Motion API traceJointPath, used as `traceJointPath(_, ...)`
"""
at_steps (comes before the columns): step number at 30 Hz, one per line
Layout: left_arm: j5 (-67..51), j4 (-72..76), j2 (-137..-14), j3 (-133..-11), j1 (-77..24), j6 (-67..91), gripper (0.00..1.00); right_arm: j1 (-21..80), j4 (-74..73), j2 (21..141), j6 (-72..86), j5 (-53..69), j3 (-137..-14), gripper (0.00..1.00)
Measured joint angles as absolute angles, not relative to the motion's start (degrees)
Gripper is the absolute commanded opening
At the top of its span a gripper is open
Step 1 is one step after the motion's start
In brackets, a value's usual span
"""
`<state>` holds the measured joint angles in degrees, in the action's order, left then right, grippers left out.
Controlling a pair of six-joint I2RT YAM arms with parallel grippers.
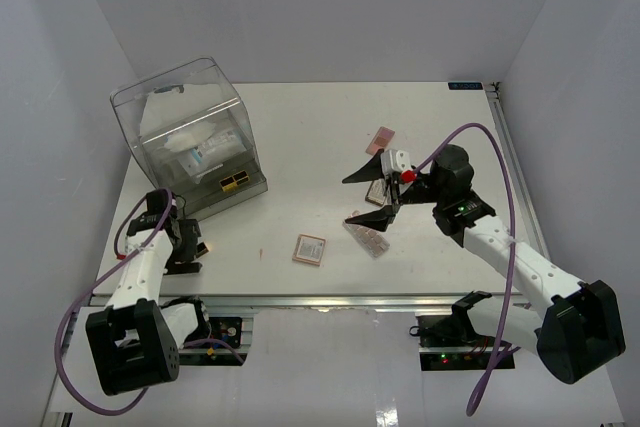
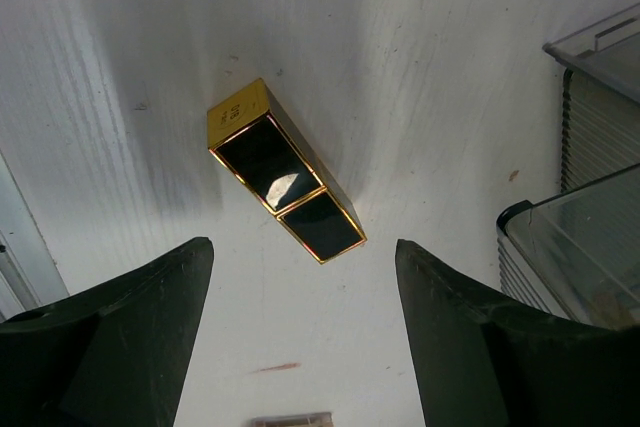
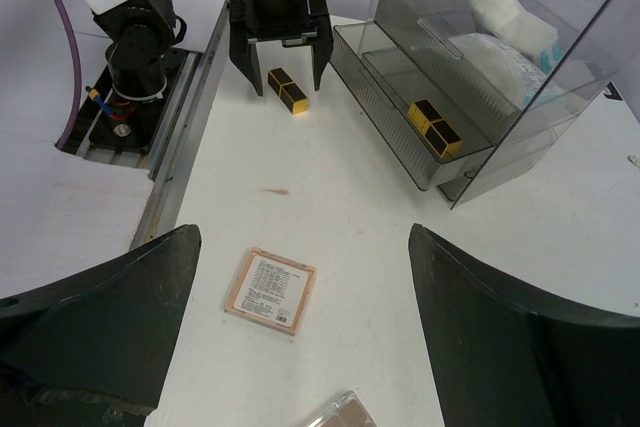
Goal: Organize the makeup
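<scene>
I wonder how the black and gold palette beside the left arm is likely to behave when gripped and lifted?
The black-gold palette looks like a rigid, boxy case, so it probably stays stiff. Its glossy, reflective faces may be slippery against the fingers. Lying flat with square edges, it is unlikely to roll; pushed, it would likely slide on the table.

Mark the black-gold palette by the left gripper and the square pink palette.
black-gold palette (image 2: 289,190), left wrist view, glossy top face
square pink palette (image 3: 272,289), right wrist view, printed face centre
</scene>
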<state>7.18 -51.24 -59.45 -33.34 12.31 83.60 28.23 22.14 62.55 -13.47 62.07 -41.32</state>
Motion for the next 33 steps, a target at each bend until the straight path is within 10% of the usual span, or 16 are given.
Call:
traceJointPath(17,6.66,-46.98,-62.26,-30.02,15.04,84.67,0.68,26.41,24.38,62.2,-11.96,62.09,-40.38,0.91)
traceJointPath(27,4.84,-44.71,-59.99,-27.98,15.59,84.86,0.23,25.85,24.78,62.17,-11.29,62.08,-40.31,0.91)
traceJointPath(33,3.63,-45.3,-56.98,-27.13,15.59,84.7,0.17,25.34,25.43,61.79,-10.96,62.08,-40.26,0.91)
